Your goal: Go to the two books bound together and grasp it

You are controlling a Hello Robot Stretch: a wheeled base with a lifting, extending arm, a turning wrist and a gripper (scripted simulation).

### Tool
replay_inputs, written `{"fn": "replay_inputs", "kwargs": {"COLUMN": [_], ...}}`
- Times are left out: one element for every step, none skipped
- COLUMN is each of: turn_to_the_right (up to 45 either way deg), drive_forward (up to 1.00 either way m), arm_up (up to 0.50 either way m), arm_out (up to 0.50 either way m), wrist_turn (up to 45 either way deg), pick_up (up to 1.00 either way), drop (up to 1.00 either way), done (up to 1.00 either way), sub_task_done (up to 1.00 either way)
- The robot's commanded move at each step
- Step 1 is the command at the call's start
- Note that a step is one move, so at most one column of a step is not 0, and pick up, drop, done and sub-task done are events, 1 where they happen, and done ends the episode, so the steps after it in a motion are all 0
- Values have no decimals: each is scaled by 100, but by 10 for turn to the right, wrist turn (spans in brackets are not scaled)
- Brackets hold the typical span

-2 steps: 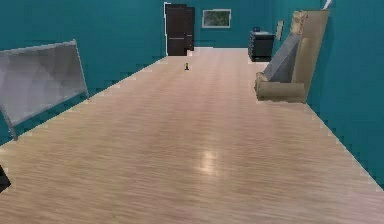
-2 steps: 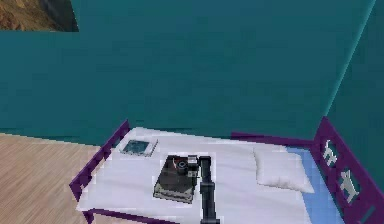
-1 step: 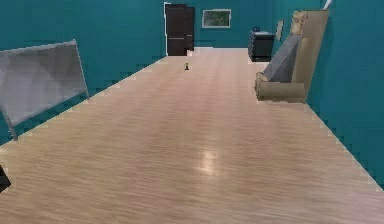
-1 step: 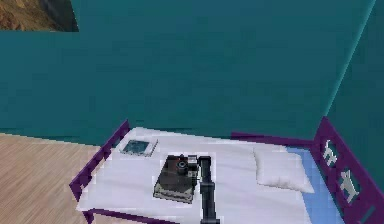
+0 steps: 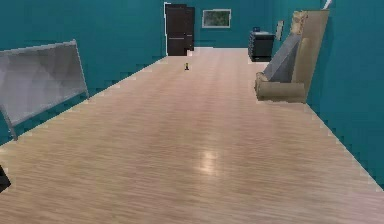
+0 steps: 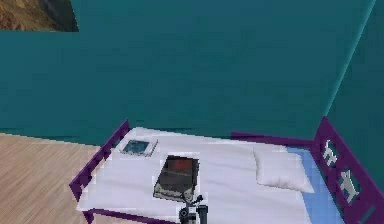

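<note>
The gripper [image 6: 191, 213] showed at the bottom edge of the arm side view, at the near edge of a bed [image 6: 230, 160] with a purple frame. The dark stack that I took for the two bound books [image 6: 176, 177] lay flat on the white mattress just beyond the gripper and a shade toward the view's left. It was so near that I could not tell whether the fingers touched it. Its long side seemed to run outward from the gripper, roughly in line with the arm's reach, leaning slightly. Whether the jaws stood apart or together could not be told, nor whether they held anything, since stack and mattress lay right behind them.

Farther out and to the left of the gripper, a small flat framed thing [image 6: 138, 147] lay on the mattress, apart from the stack. Out and well to the right lay a white pillow [image 6: 283, 168]. Neither looked to stand in the way — the bed's near edge, right under the gripper, seemed the likeliest thing to catch. By my judgement the coming move called for a short reach outward with a slight shift to the left.
</note>
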Motion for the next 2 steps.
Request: {"fn": "replay_inputs", "kwargs": {"turn_to_the_right": [0,0], "drive_forward": [0,0], "arm_up": [0,10], "arm_out": [0,0], "wrist_turn": [0,0], "pick_up": [100,0], "drop": [0,0], "done": [0,0], "sub_task_done": [0,0]}}
